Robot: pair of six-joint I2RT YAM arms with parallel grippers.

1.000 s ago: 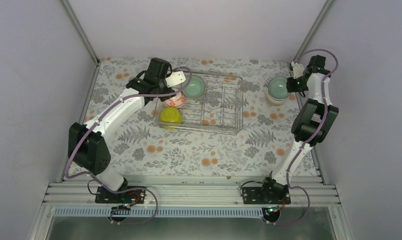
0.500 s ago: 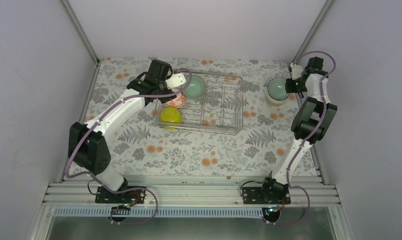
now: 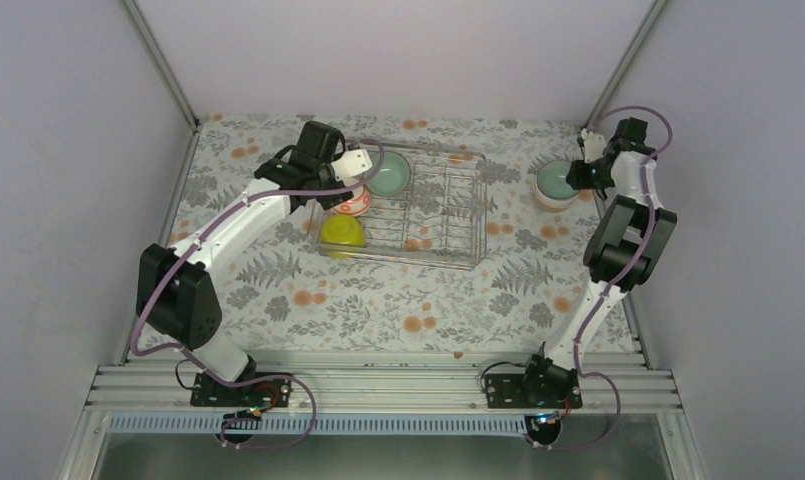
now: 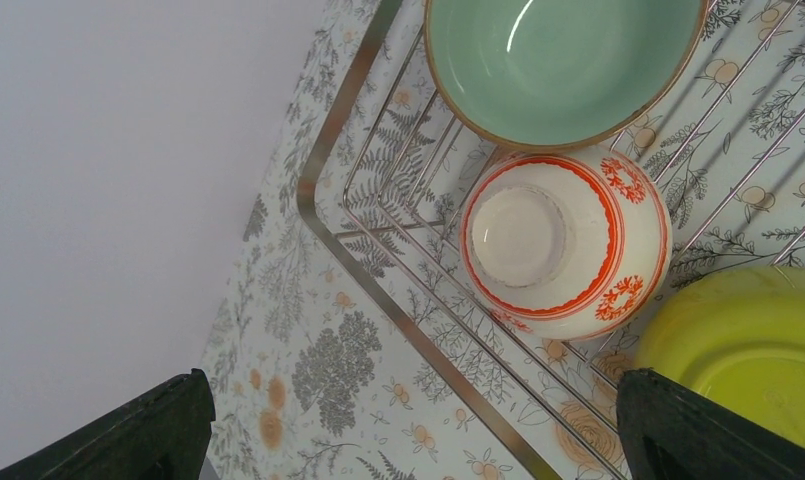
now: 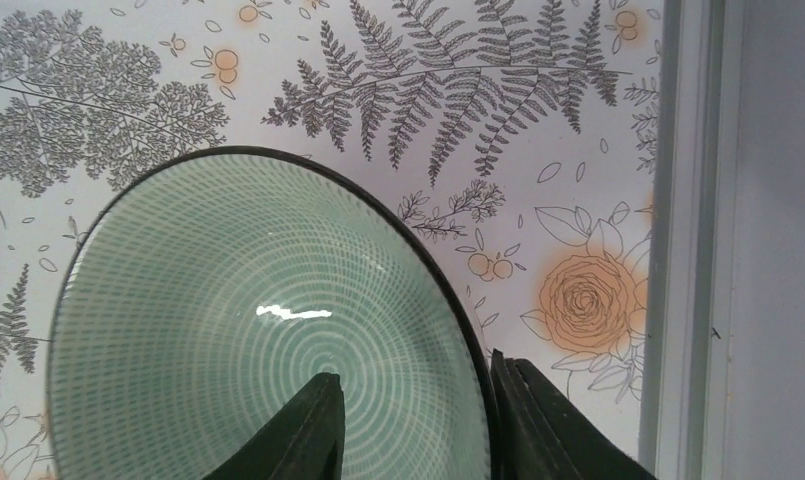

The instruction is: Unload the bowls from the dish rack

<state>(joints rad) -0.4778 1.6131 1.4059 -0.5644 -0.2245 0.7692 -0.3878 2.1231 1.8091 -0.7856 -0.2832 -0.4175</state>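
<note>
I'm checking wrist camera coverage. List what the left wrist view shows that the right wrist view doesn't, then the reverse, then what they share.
Left wrist only: the dish rack holding a plain green bowl, an upside-down white-and-orange bowl and a yellow bowl, below the open left hand. Right wrist only: a patterned green bowl, its rim straddled by the right hand, and a metal frame rail. Both: the floral tablecloth and dark fingers at the bottom.

We've got room over the dish rack's (image 3: 448,215) right half. Green bowl (image 3: 388,175), patterned bowl (image 3: 354,203) and yellow bowl (image 3: 342,231) crowd its left end, left gripper (image 3: 356,165) overhead.
</note>
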